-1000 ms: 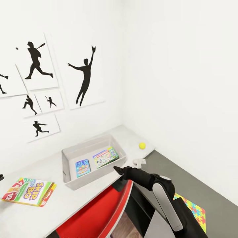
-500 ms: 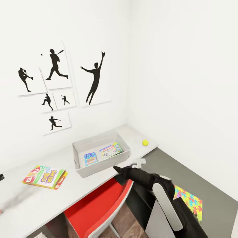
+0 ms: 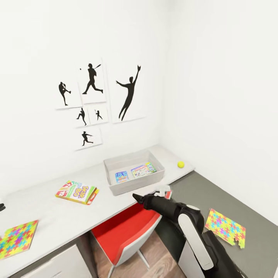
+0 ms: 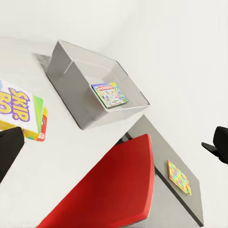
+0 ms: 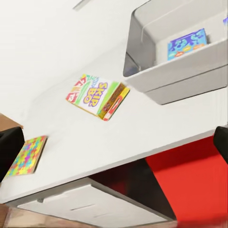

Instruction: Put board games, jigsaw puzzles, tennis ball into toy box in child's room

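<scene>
The light grey toy box [image 3: 112,170] stands on the white table [image 3: 58,220] near the corner. Inside lie a small blue board game [image 3: 121,176] and a larger colourful board game [image 3: 143,169]. The SKIP BO game [image 3: 77,191] lies on the table left of the box. Right of the box, at the table's end, rests the tennis ball [image 3: 180,164]. One jigsaw puzzle [image 3: 17,238] lies on the table's near left. Another puzzle [image 3: 225,227] lies on a grey surface beyond the table's end. My right gripper [image 3: 136,197] hovers over the table's front edge, open and empty [image 5: 114,142]. My left gripper [image 4: 114,147] is open and empty too.
A red chair [image 3: 127,227] is tucked under the table in front of the toy box, just below my right arm. White drawers [image 3: 58,262] sit under the table's left part. Black athlete pictures [image 3: 90,79] hang on the white wall. Wood floor [image 3: 154,251] shows beside the chair.
The whole head view has shifted and widened, so the camera has moved back. The puzzle on the table's left now shows. The toys lie as before; the right arm keeps its pose.
</scene>
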Available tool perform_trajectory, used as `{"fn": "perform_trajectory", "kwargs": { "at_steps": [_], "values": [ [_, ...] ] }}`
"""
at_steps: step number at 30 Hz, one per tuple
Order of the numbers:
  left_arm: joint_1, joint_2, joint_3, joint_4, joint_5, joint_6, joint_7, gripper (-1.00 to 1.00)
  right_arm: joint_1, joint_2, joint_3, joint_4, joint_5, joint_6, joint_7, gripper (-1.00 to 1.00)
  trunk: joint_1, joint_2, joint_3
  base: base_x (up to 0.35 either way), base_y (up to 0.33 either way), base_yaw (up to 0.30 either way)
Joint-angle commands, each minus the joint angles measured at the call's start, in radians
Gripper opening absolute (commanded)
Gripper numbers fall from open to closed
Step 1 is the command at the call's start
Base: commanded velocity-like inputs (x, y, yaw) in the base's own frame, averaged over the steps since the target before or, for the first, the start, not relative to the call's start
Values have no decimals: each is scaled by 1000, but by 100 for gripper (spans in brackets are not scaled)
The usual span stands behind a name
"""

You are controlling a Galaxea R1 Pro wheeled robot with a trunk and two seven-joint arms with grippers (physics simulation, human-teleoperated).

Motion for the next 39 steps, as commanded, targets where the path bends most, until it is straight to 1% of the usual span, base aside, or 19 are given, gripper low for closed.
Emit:
{"fn": "perform_trajectory", "kwargs": {
  "at_steps": [1, 6, 12, 39],
  "values": [
    [-1, 0, 1, 1, -1, 11, -4, 100, -1, 0, -1, -1, 4, 5, 4, 100, 1, -2, -1, -53, 205, 183],
    [-1, 0, 1, 1, -1, 13, -4, 100, -1, 0, -1, -1, 4, 5, 4, 100, 1, -2, 4, -31, 233, 164],
    [-1, -1, 1, 1, -1, 13, -4, 100, -2, 1, -1, 0, 4, 5, 4, 100, 1, -2, 6, -7, 165, 48],
    [-1, -1, 1, 1, -1, 13, -4, 100, -2, 2, 4, 0, 4, -2, 4, 100, 1, -2, 6, 0, 7, 2]
  ]
}}
